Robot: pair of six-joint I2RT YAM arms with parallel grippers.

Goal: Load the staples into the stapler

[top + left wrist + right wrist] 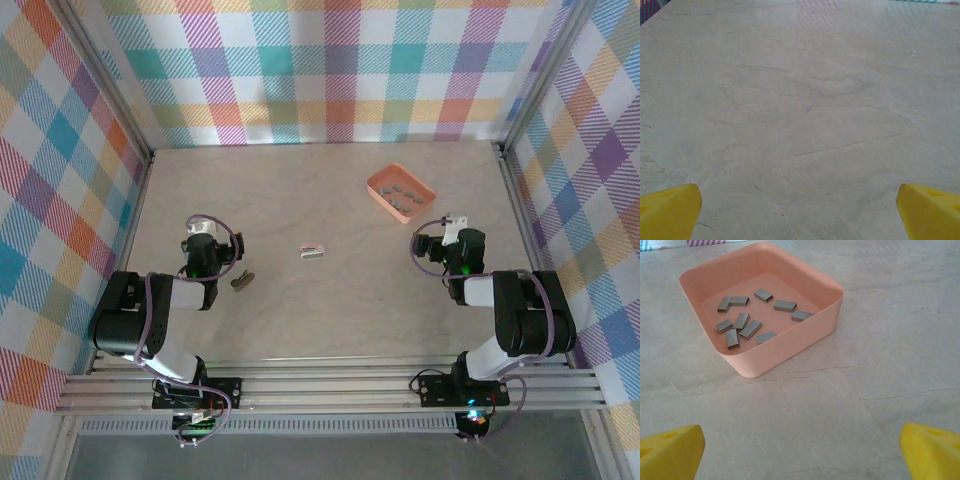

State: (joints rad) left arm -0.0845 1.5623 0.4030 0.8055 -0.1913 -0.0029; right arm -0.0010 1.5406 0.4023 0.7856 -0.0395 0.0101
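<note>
- Where my left gripper (799,212) hangs, its fingers stand wide apart over bare counter (300,320), apart from the left wall.
- The stapler (312,251) lies mid-counter, with open surface on every side.
- The staples (747,320) lie loose inside the orange tray (790,347), toward the back right.
- My right gripper (800,452) is spread wide, near the tray's closest corner, not touching it.

Ten staples (750,329), one stapler (312,252), one tray (790,342).
</note>
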